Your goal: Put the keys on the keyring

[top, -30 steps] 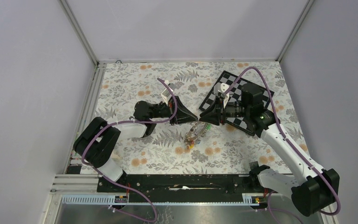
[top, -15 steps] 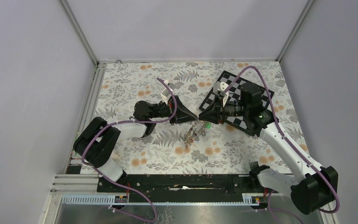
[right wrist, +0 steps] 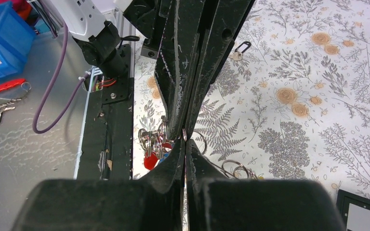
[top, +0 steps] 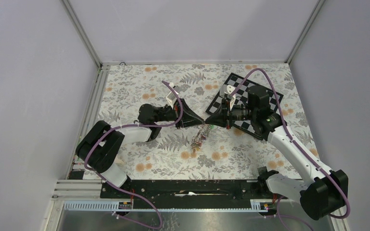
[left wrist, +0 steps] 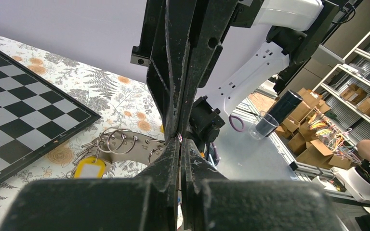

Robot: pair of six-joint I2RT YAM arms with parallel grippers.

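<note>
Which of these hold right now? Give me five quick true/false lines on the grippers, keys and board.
1. The left gripper and the right gripper meet tip to tip. True.
2. The left gripper is wide open. False: it is shut.
3. The bunch of keys lies on the chequered board. False: it is off the board, over the floral cloth, just on the near side of the gripper tips.
4. A yellow tag is visible in the left wrist view. True.
5. The right gripper is parked by its base, far from the keys. False: it reaches in to the middle of the table, right at the keys.
</note>
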